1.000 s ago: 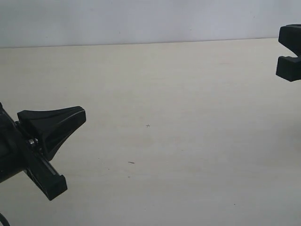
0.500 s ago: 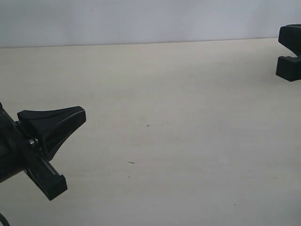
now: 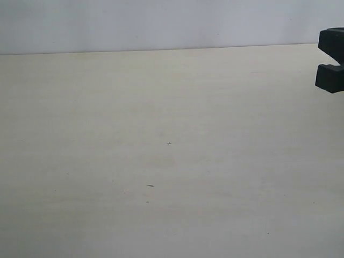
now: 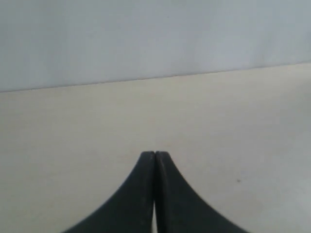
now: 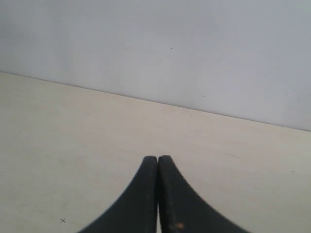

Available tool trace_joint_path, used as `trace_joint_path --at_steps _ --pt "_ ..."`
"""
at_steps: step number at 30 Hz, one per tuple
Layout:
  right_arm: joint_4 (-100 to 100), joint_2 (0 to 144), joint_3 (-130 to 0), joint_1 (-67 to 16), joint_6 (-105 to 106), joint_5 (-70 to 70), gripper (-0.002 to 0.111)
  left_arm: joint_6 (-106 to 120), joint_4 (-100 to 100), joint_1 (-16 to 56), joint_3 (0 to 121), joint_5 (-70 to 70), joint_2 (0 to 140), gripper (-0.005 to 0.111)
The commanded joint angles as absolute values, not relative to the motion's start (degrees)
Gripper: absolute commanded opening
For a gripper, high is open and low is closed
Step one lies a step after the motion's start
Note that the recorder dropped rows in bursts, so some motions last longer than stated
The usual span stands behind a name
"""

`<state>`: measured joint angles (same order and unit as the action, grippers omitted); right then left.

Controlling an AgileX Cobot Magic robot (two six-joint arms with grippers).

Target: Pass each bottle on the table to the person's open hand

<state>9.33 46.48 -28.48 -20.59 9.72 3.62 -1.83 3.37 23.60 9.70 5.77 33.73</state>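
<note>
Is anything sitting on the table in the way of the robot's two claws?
Nothing visible. Ahead of the shut left gripper and the shut right gripper lies only bare table. No bottle or open hand shows in any view.
</note>
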Motion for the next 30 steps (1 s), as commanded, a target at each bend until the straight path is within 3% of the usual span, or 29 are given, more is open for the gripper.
trace_joint_path --at_steps 1,8,18,30 --pt "9.52 46.07 -28.23 -20.64 9.99 3.34 0.000 -0.59 3.39 16.19 9.50 -2.31 20.79 0.001" --pt "9.52 46.07 -28.23 -20.64 9.86 3.34 0.000 0.00 3.39 11.89 9.50 -9.68 10.57 0.001" --pt "9.52 46.07 -28.23 -20.64 9.97 3.34 0.000 0.00 3.17 10.47 9.18 -11.89 9.90 0.001" --pt "9.52 46.07 -28.23 -20.64 9.85 3.34 0.000 0.00 3.17 4.48 0.00 -13.57 1.34 0.001"
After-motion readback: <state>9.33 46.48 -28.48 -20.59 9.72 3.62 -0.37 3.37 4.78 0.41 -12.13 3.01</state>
